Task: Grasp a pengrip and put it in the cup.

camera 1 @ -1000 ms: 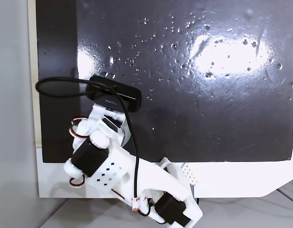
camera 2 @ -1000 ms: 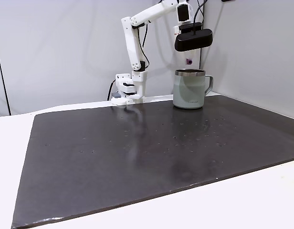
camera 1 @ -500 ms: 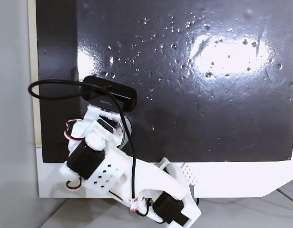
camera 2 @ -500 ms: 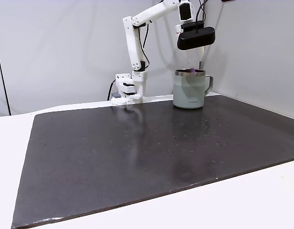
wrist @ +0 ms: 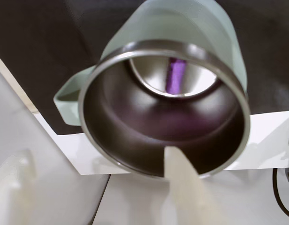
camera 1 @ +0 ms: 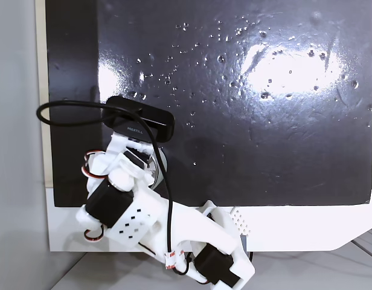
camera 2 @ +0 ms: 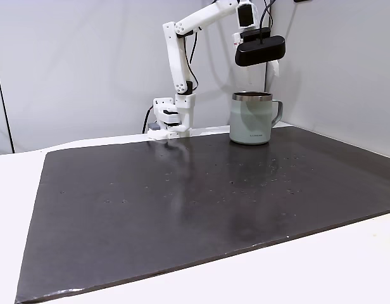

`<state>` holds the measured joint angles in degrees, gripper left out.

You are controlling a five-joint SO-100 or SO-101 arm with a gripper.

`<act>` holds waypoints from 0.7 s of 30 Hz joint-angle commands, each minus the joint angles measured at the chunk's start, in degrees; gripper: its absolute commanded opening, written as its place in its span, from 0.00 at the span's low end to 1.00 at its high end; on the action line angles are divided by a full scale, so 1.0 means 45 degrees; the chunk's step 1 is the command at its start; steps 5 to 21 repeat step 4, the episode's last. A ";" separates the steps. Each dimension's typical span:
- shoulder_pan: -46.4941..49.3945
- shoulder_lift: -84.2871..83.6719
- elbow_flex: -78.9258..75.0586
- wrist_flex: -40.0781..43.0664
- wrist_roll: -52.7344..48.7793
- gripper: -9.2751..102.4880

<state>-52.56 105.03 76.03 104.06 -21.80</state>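
End effector [wrist: 135, 187] hanging above the cup [wrist: 165, 93], fingers spread and holding nothing, in the wrist view. Pengrip [wrist: 176, 75] lying on the shiny bottom inside the cup, cup standing at the back of the dark desk [camera 2: 182, 202] near the arm's base. Drop step apparently done; next, probably lifting clear without knocking the rim.

Shiny steel cup [wrist: 135, 136], glossy mat [camera 2: 182, 202]

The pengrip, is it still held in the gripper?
No, in the wrist view the purple pengrip lies on the shiny bottom inside the cup, below the gripper.
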 commanded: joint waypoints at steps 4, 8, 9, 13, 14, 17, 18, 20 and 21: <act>-0.0039 0.0195 -0.0645 0.0098 -0.0098 0.38; -0.0039 0.0195 -0.0645 0.0098 -0.0098 0.38; -0.0039 0.0195 -0.0645 0.0098 -0.0098 0.38; -0.0039 0.0195 -0.0645 0.0098 -0.0098 0.38; -0.0039 0.0195 -0.0645 0.0098 -0.0098 0.38; -0.0039 0.0195 -0.0645 0.0098 -0.0098 0.38; -0.0039 0.0195 -0.0645 0.0098 -0.0098 0.38; -0.0039 0.0195 -0.0645 0.0098 -0.0098 0.38; -0.0039 0.0195 -0.0645 0.0098 -0.0098 0.38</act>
